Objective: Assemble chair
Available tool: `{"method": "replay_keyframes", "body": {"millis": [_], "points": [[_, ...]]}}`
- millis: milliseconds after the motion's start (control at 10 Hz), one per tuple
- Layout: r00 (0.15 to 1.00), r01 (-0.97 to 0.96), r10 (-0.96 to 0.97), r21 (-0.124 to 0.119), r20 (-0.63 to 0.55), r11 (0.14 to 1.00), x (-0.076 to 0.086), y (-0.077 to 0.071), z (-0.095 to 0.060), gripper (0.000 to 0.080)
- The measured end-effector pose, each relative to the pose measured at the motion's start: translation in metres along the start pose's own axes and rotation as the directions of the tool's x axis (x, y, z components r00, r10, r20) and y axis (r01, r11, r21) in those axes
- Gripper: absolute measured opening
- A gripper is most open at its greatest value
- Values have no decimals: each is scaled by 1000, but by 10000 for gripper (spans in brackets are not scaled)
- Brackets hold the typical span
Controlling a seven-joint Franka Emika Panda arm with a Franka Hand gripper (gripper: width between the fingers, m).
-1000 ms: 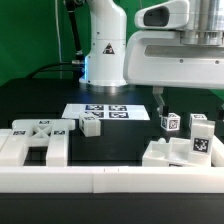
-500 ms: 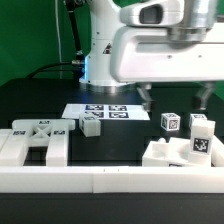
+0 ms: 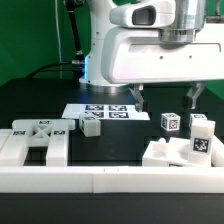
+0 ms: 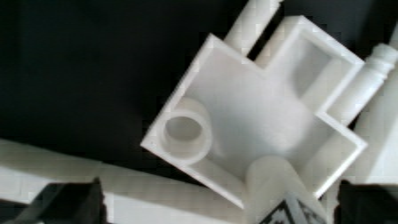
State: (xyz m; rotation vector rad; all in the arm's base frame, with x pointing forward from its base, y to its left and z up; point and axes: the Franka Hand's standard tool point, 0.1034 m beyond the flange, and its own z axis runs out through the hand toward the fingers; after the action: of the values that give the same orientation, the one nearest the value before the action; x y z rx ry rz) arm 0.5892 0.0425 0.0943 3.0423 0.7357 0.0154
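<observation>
Black tabletop (image 3: 125, 142) is carrying the chair (image 3: 38, 140) in parts, spreading across the frame's lower half from the exterior view's left to right. I am holding my pincer (image 3: 166, 100) wide apart, empty, above them; one leg already stands in the seat.

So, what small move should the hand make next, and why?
Probably move the hand left, toward the small loose part near the middle. The hand is open, holds nothing and hangs above the table; the wrist view shows the square part with the round socket under it. How far it must go, I cannot tell.
</observation>
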Motion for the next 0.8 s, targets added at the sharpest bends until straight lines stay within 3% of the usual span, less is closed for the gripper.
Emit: {"method": "replay_keyframes", "body": {"millis": [100, 300, 800], "points": [[993, 118, -118, -6, -5, 993, -11, 6, 3, 648], [989, 150, -150, -7, -1, 989, -34, 20, 11, 648], [994, 105, -105, -12, -3, 994, -42, 27, 13, 648]]}}
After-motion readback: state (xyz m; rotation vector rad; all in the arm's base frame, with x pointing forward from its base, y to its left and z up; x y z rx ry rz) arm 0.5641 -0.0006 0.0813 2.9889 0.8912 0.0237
